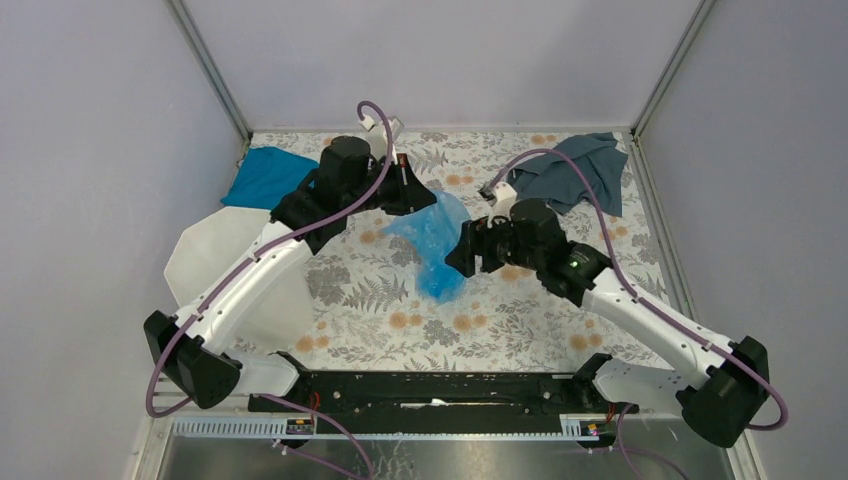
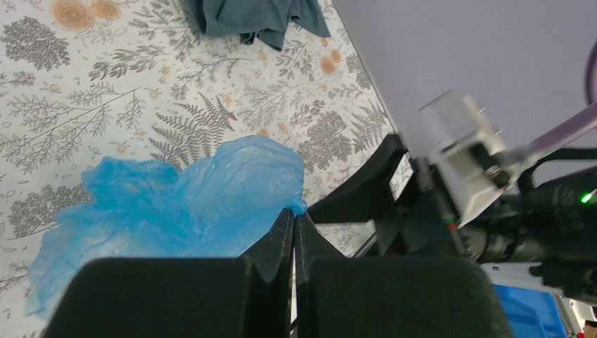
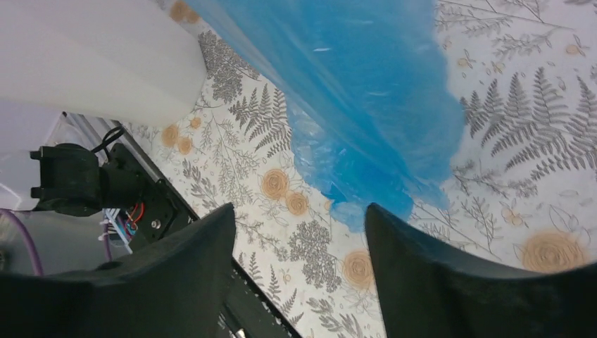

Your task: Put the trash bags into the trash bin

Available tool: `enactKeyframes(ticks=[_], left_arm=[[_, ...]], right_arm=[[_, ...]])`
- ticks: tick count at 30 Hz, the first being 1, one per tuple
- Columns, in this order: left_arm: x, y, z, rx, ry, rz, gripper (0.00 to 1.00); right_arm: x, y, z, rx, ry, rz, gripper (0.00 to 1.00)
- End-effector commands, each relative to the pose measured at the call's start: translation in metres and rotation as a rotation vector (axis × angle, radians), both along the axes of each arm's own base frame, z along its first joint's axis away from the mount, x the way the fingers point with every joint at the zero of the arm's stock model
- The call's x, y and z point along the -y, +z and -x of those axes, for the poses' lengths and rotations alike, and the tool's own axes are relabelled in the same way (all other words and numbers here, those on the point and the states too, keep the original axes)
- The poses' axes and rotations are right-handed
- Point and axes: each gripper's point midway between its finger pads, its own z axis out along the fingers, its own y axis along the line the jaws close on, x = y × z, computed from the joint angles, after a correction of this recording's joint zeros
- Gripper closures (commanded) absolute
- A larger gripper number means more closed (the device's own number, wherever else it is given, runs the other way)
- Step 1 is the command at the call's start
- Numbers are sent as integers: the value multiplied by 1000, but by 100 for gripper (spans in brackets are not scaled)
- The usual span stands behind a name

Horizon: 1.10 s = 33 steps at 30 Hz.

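Note:
The trash bag [image 1: 436,245] is thin light-blue film, hanging from my left gripper above the floral table top between the two arms. My left gripper [image 1: 424,200] is shut on the bag's upper edge; in the left wrist view the closed fingertips [image 2: 294,215] pinch a corner of the film [image 2: 176,204]. My right gripper [image 1: 463,258] is open and empty beside the bag's right side; its fingers [image 3: 415,260] hang above the table near the bag's lower edge [image 3: 352,91]. The white trash bin [image 1: 212,258] stands at the left, partly under the left arm, and its wall [image 3: 91,56] shows in the right wrist view.
An opaque teal cloth [image 1: 265,175] lies at the back left, behind the bin. A grey-blue cloth [image 1: 580,170] lies at the back right and shows in the left wrist view [image 2: 253,17]. Grey walls enclose the table on three sides.

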Motion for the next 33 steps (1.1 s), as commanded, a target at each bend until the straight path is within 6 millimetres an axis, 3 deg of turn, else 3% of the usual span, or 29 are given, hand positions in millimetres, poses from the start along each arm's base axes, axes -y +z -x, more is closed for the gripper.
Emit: enactKeyframes(ticks=[1,5,7,10,13,14,16,17,18,19,20,21,24,25,29,33], left_arm=[[5,23,1,15,-16,52,100],[7,19,2,-7,-25,54,100],[8,18,3,-13,-31,57,100],[8,20,5,-11,-37,61,100],[8,21,5,-9,-39,59,100],[7,21,5,-8,-40,55,100],[5,19,4,-3,-37,30,100],[2,17,3,1,-29,7,100],[-3,15,1,3,-7,-24,93],[-10,12,-2,6,24,-57,74],[-17,11,-5,15,59,-87,63],[-24,8,-5,19,85,-109,38],[-35,7,4,29,100,-122,8],[-36,8,9,28,93,-114,2],[-35,-6,33,-6,37,-83,1],[1,-37,69,-71,-91,-55,1]], right_arm=[[-23,29,-19,137,-55,-53,32],[-16,31,-46,280,-151,-40,30],[-20,26,-56,325,-164,-49,25],[-24,17,-74,349,-219,-47,25],[-41,17,-80,346,-196,-106,36],[-44,17,-81,341,-201,-130,44],[-43,10,-83,305,-231,-138,67],[-41,7,-84,286,-249,-134,83],[-39,6,-84,264,-264,-133,97],[-38,4,-82,234,-272,-130,100],[-38,5,-80,202,-270,-129,100],[-36,3,-78,165,-272,-119,100],[-26,0,-73,51,-312,-121,100],[-19,-1,-75,3,-338,-132,100],[12,-10,-88,-196,-390,-246,100],[27,-20,-96,-293,-415,-261,100]])
